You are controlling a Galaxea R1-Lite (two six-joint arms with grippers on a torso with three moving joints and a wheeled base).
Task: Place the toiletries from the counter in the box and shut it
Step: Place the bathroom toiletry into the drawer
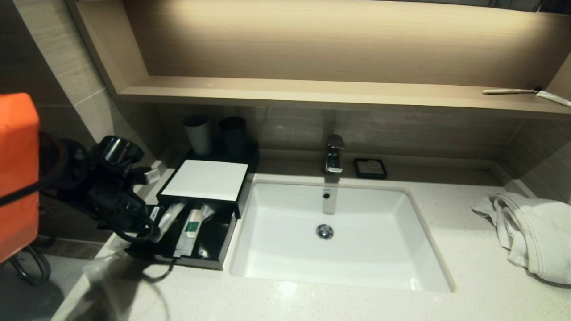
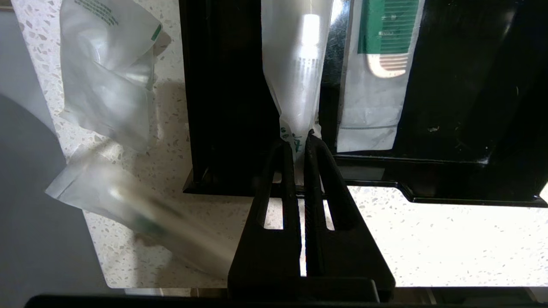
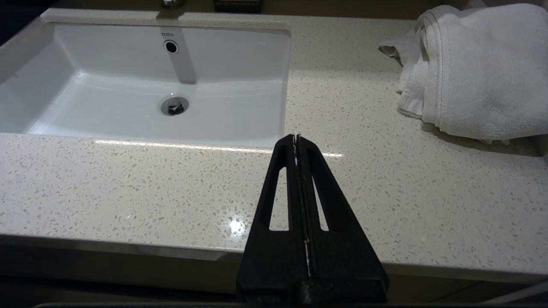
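The big counter (image 1: 446,285) has a white sink (image 1: 276,249) in it. The black box (image 1: 206,183) sits left of the sink with its drawer pulled out. 1 packet with a green label (image 2: 376,77) lies in the drawer. The left gripper (image 2: 299,143) is squeezed tight on the end of a slim packet (image 2: 299,64) over the drawer. 2 more packets (image 2: 107,72) lie on the counter beside the box. The right gripper (image 3: 297,137) is pressed closed, holding nothing.
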